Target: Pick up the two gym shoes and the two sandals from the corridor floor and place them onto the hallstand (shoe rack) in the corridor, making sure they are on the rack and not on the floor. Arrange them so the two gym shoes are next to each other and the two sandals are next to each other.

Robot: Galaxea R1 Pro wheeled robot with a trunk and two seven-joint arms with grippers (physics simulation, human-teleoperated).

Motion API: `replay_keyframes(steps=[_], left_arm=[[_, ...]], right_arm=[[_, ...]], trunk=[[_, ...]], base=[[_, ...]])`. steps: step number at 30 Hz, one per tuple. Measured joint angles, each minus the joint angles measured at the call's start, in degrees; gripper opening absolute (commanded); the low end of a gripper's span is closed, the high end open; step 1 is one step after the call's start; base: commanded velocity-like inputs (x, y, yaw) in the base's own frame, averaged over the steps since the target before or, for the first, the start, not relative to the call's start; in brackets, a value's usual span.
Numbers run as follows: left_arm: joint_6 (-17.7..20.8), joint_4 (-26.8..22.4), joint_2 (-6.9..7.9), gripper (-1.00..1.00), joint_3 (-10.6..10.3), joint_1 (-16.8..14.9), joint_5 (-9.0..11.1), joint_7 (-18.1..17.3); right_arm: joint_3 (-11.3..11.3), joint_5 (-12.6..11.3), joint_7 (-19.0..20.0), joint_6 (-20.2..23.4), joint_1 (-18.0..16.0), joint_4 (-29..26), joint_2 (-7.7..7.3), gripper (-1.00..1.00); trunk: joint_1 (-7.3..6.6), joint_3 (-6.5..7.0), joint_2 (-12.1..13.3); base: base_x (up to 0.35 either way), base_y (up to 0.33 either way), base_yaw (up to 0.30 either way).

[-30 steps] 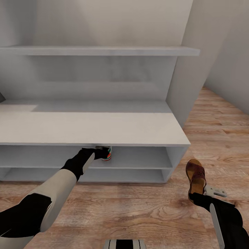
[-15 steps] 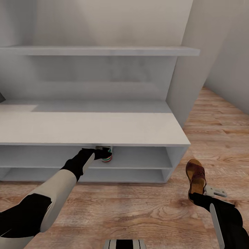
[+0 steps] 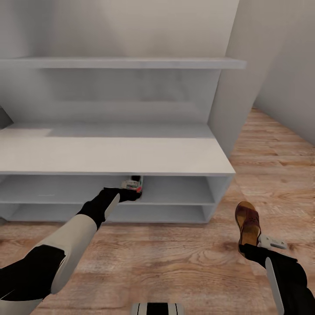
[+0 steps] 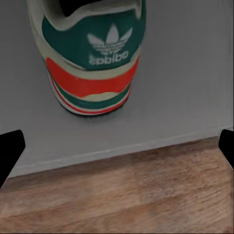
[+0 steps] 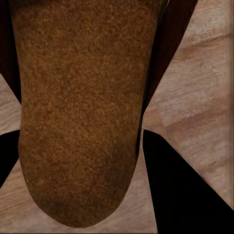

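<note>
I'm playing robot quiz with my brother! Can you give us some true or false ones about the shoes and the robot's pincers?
1. The gym shoe sits on a shelf of the hallstand. True.
2. The left pincer is squeezing the gym shoe. False: it is open, clear of the heel.
3. The right pincer holds a sandal. True.
4. The sandal is white. False: it is brown.

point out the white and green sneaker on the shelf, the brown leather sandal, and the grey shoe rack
white and green sneaker [image 4: 92, 58], left wrist view, on its heel.
brown leather sandal [image 3: 247, 221], head view, on its strap.
grey shoe rack [image 3: 113, 155], head view, on its top board.
</note>
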Motion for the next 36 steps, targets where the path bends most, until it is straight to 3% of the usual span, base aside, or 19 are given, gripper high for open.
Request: replay_keyframes(steps=[20,25,27,32,34,35,36], left_arm=[[0.0,-0.1,0.00,1.00,0.1,0.0,0.1,0.0],[0.0,-0.1,0.02,1.00,0.7,0.0,0.1,0.0],[0.0,-0.2,0.09,1.00,2.3,0.4,0.1,0.0],[0.0,-0.5,0.96,1.00,11.3,4.6,0.0,-0.1],[-0.1,-0.8,1.28,1.00,14.6,7.2,0.2,-0.2],[-0.1,-4.4,1.67,1.00,18.6,11.7,0.5,-0.8],[-0.2,-5.9,1.87,1.00,19.3,14.3,0.3,-1.3]], right_arm=[[0.0,0.0,0.0,0.0,0.0,0.0,0.00,-1.00],[0.0,0.0,0.0,0.0,0.0,0.0,0.03,-1.00],[0.0,0.0,0.0,0.0,0.0,0.0,0.01,-1.00],[0.0,0.0,0.0,0.0,0.0,0.1,0.01,-1.00],[0.0,0.0,0.0,0.0,0.0,0.1,0.02,-1.00],[0.0,0.0,0.0,0.0,0.0,0.1,0.03,-1.00],[0.1,0.0,0.0,0.0,0.0,0.1,0.04,-1.00]], trunk=[[0.00,0.00,0.0],[-0.03,0.00,0.0],[-0.03,0.00,0.0],[-0.03,0.00,0.0],[-0.03,0.00,0.0],[-0.04,0.01,0.0],[-0.03,-0.01,0.0]], base=[[-0.330,0.000,0.000],[-0.117,0.000,0.000],[-0.034,0.000,0.000],[-0.010,0.000,0.000],[-0.002,0.000,0.000],[0.000,0.000,0.000],[0.000,0.000,0.000]])
